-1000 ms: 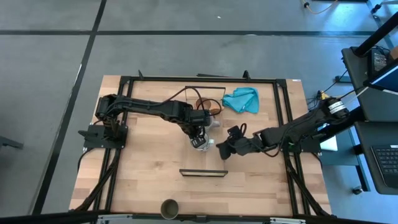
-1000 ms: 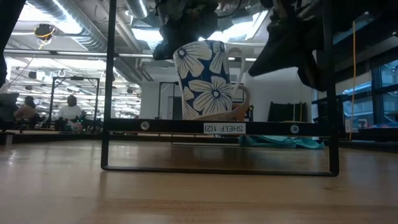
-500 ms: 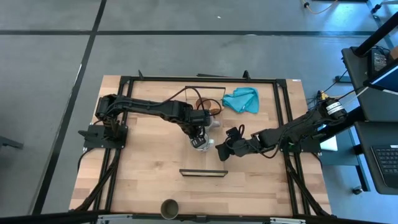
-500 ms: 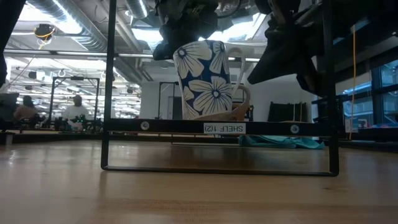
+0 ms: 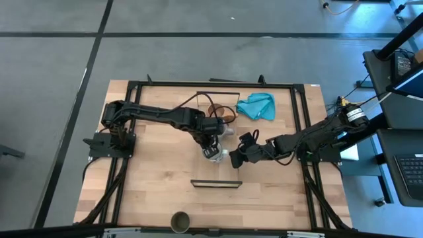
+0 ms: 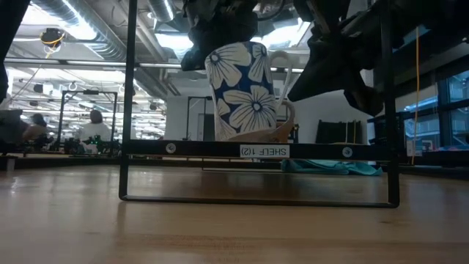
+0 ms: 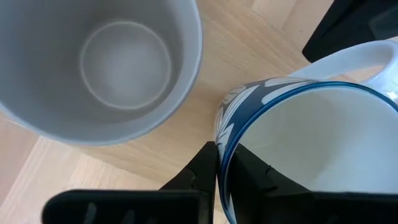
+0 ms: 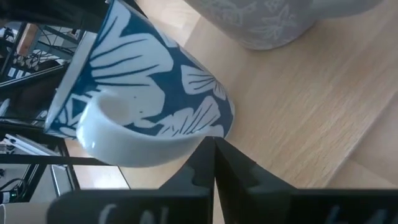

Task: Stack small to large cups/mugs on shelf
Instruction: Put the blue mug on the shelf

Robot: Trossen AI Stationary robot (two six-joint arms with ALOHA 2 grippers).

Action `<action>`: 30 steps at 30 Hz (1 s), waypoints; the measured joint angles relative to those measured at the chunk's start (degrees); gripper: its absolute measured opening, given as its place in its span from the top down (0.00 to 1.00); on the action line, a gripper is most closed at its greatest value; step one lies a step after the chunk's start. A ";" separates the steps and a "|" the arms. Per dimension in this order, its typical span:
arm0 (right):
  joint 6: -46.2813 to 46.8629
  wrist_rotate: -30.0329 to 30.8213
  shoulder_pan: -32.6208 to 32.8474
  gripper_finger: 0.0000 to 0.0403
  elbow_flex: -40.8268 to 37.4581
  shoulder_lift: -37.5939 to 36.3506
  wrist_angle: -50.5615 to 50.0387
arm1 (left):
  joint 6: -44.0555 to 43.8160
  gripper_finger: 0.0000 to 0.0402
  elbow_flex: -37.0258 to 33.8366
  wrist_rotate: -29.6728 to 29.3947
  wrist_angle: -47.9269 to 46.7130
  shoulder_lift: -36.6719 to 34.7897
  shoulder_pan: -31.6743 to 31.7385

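Observation:
A blue mug with white flowers (image 6: 242, 92), white inside, hangs just above the shelf (image 6: 256, 149), with my left gripper (image 7: 219, 163) shut on it. A grey mug (image 7: 118, 62) stands on the shelf just beyond it. My right gripper (image 8: 214, 149) is shut, and its tips are at the blue mug's base, beside the lower end of the handle (image 8: 130, 146). The tan wooden cup (image 5: 215, 111) stands farther back. A dark olive cup (image 5: 180, 221) stands at the table's near edge. My left gripper pinches the blue mug's rim (image 7: 219, 140) on the side away from the handle, one finger inside the mug and one outside. The fingers come steeply from above. The mug hangs below them, lifted clear and slightly tilted. My right gripper: I cannot tell whether its shut tips touch the mug's base (image 8: 225, 121).
The shelf (image 5: 216, 184) is a narrow board on black end frames, running under the mugs from near to far. A teal cloth (image 5: 256, 106) lies at the far right. A black frame (image 5: 301, 125) runs around the table. Bare wood lies to the left.
The blue mug has tipped a little in my left gripper's hold, its base swinging slightly toward the table's right. My right gripper has shifted slightly beside the mug's handle and stays shut.

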 joint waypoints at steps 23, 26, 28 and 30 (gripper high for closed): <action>-0.13 -0.07 0.00 0.97 0.00 0.00 -0.09 | -0.07 0.84 0.08 -0.18 1.05 0.00 0.04; -0.11 -0.07 0.00 0.97 0.00 0.00 -0.07 | -0.07 0.84 0.10 -0.20 1.06 0.00 0.04; -0.11 -0.07 0.00 0.97 0.00 0.00 -0.07 | -0.11 0.84 0.10 -0.20 1.04 0.00 0.04; -0.11 -0.07 0.00 0.97 0.00 0.00 -0.07 | -0.30 0.84 0.10 -0.18 1.02 0.00 0.04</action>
